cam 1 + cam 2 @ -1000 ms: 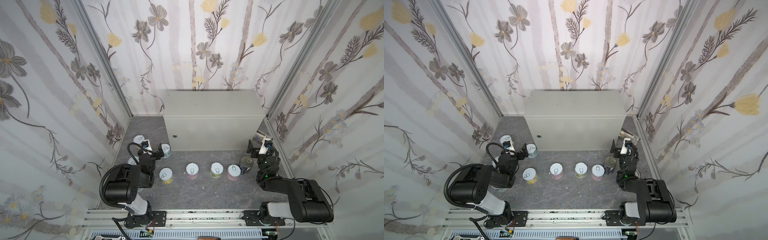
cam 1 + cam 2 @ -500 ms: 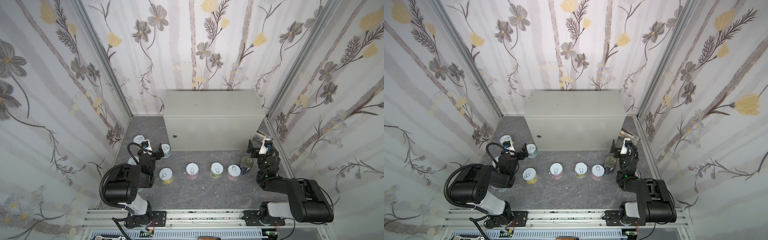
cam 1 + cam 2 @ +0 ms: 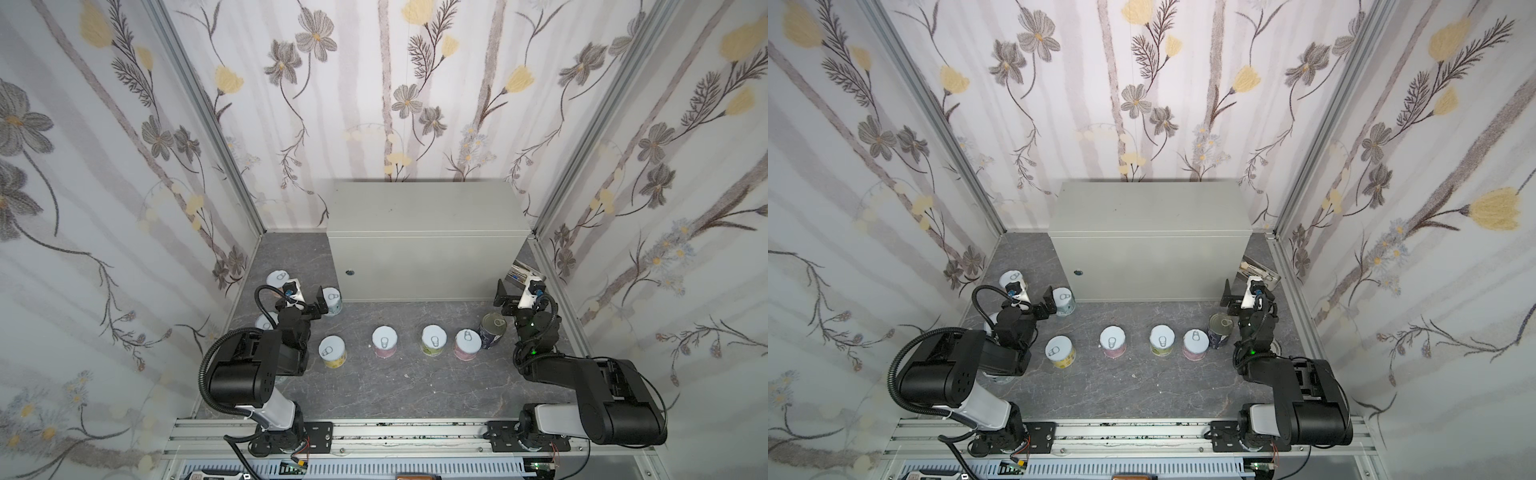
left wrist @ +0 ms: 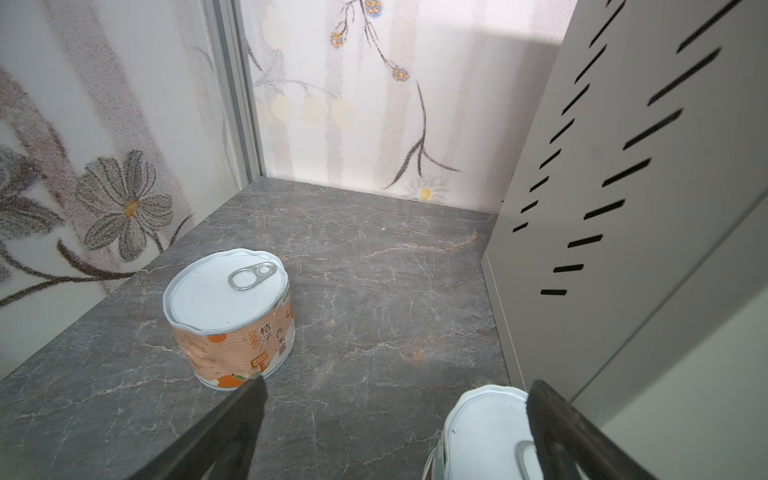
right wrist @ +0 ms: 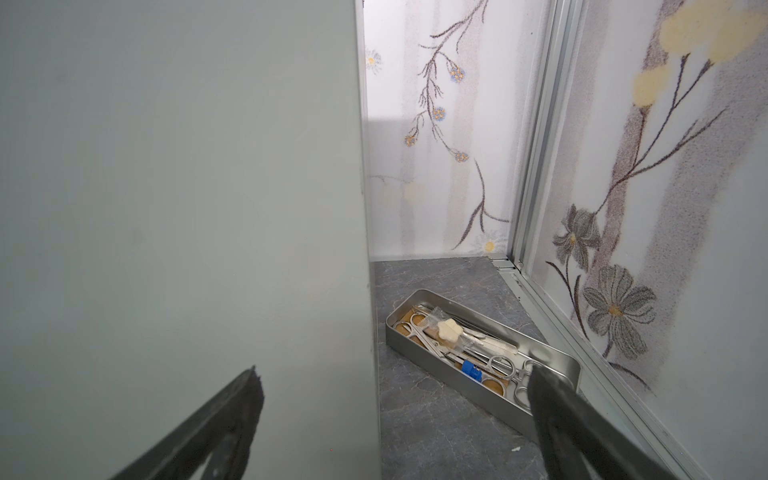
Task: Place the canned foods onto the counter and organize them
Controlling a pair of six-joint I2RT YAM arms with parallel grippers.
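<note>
Cans (image 3: 384, 338) stood upright on the floor (image 3: 415, 386) before the counter (image 3: 424, 212). Left gripper (image 3: 306, 296) gaped wide, empty, near two cans; right gripper (image 3: 518, 296) gaped wide, empty, at the counter's corner.

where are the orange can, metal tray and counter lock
orange can (image 4: 216, 303), left wrist view, middle of its lid
metal tray (image 5: 544, 351), right wrist view, bare inner wall
counter lock (image 3: 350, 273), in a top view, lock's centre

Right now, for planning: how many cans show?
8, on the floor. Row: yellow can, pink can, green can, second pink can, dark can. By the left arm: orange can, blue-green can, half-hidden can. More may be hidden.
</note>
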